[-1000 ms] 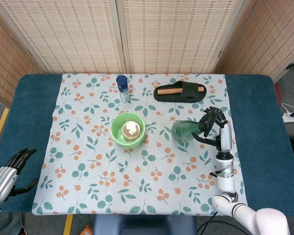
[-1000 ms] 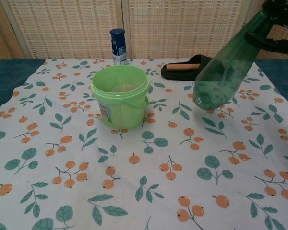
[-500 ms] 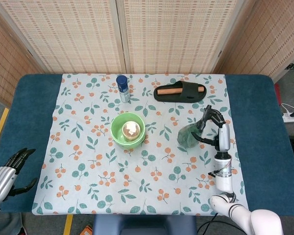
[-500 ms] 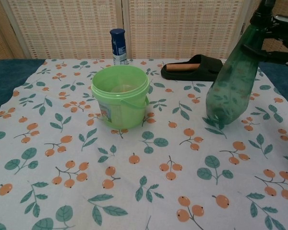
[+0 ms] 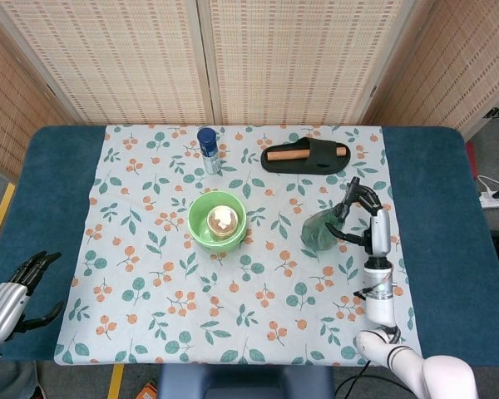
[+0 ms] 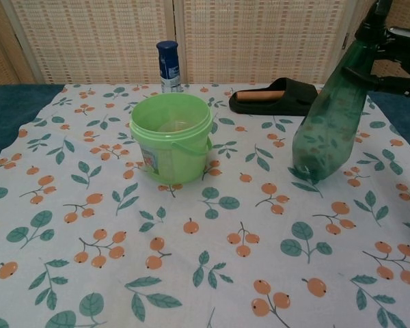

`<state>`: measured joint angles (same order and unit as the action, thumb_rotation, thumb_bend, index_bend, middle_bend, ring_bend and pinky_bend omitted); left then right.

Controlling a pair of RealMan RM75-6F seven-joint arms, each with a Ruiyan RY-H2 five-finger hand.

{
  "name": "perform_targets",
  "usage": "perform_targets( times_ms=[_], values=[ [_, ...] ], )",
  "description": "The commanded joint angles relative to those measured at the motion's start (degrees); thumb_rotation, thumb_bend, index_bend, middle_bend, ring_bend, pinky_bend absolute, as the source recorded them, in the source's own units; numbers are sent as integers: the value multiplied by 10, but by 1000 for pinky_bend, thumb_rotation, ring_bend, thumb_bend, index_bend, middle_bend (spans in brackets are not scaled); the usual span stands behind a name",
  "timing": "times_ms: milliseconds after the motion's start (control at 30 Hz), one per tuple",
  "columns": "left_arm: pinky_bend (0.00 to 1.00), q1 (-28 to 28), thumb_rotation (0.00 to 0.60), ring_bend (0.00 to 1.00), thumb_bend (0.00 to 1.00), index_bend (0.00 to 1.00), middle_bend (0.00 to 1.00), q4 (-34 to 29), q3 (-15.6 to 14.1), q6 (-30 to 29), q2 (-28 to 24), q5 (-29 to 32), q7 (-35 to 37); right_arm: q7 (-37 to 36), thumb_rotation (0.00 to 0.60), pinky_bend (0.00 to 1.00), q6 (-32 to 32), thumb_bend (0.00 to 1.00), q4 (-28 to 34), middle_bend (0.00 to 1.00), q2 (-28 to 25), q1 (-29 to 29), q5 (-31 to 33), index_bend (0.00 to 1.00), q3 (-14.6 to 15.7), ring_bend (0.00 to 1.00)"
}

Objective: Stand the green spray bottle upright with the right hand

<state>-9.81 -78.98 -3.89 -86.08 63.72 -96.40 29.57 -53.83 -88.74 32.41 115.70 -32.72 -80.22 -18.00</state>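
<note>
The green spray bottle (image 5: 320,230) (image 6: 329,126) stands tilted on the patterned cloth, its base on the cloth and its dark nozzle leaning up to the right. My right hand (image 5: 364,218) (image 6: 395,55) grips it around the neck and nozzle. In the chest view the hand is cut off at the top right corner. My left hand (image 5: 21,288) hangs open beyond the table's front left corner, far from the bottle; the chest view does not show it.
A light green bucket (image 5: 218,220) (image 6: 171,137) stands left of the bottle. Behind it are a blue-capped can (image 5: 208,150) (image 6: 167,65) and a dark slipper (image 5: 306,156) (image 6: 275,96). The floral cloth (image 5: 150,283) covers the blue table (image 5: 437,208).
The bottle swung from hanging slanted above the cloth to resting base-down on it, moving slightly right and more upright. In the last half second it barely moved. The left hand stayed put.
</note>
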Motion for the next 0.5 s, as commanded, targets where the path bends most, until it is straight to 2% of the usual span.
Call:
perform_targets(
  times_ms=[33, 267, 500],
  values=[
    [113, 0, 600, 0, 317, 66, 99, 0, 0, 0, 0, -1, 0, -7, 600, 232, 6, 42, -3, 544, 1, 2, 2, 735, 1, 315],
    [113, -1, 600, 0, 317, 66, 98, 1, -1, 2, 1, -1, 0, -22, 600, 239, 9, 41, -14, 544, 4, 3, -1, 703, 5, 308],
    [113, -2, 600, 0, 317, 66, 99, 2, -2, 3, 1, 0, 2, -23, 600, 238, 10, 34, -17, 544, 1, 2, -5, 616, 8, 259]
  ],
)
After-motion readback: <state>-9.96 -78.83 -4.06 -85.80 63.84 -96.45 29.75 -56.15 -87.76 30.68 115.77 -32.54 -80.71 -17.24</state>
